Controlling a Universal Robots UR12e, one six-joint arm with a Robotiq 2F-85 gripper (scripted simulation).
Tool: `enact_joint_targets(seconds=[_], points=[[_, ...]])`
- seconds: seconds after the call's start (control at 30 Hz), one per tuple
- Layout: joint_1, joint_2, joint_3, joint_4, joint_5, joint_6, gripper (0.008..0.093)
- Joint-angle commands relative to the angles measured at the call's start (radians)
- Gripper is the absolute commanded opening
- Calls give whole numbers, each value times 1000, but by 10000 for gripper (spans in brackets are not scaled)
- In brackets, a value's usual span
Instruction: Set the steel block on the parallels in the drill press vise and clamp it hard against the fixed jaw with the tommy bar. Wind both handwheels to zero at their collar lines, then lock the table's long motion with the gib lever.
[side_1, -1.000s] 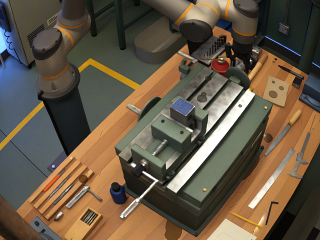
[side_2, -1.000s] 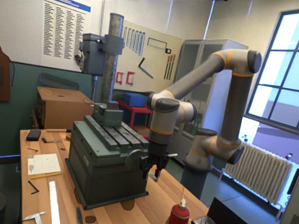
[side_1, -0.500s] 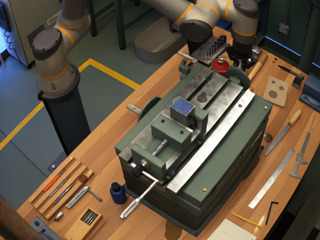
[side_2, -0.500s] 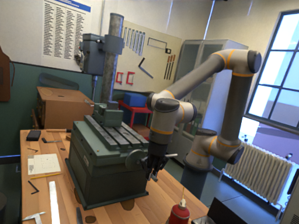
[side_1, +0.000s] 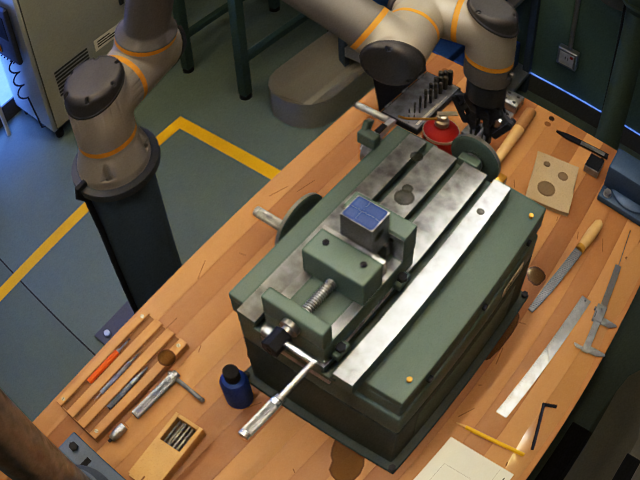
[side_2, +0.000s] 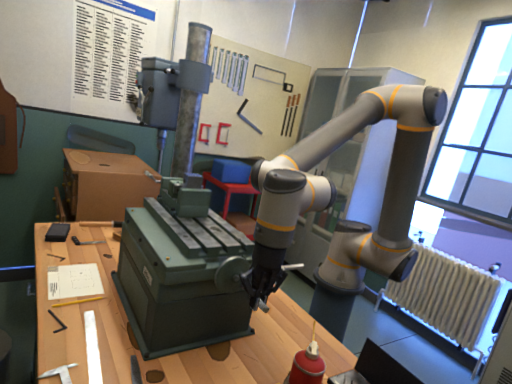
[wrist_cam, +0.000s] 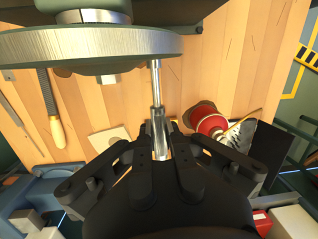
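Observation:
At the far end of the cross table, the end handwheel carries a steel crank handle, and my gripper is closed around that handle. The steel block, blue on top, sits in the green vise between its jaws. The tommy bar sticks out from the vise screw at the near end. A second handwheel stands on the table's left side. The gib lever is not visible to me.
A red oil can stands just beside my gripper, with a drill index behind it. A file, steel rule and calipers lie on the bench to the right; tool trays and a blue bottle sit near the front left.

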Motion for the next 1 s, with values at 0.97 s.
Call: enact_joint_targets(seconds=[0.97], points=[[-8, 47, -39, -10, 0, -7, 80]])
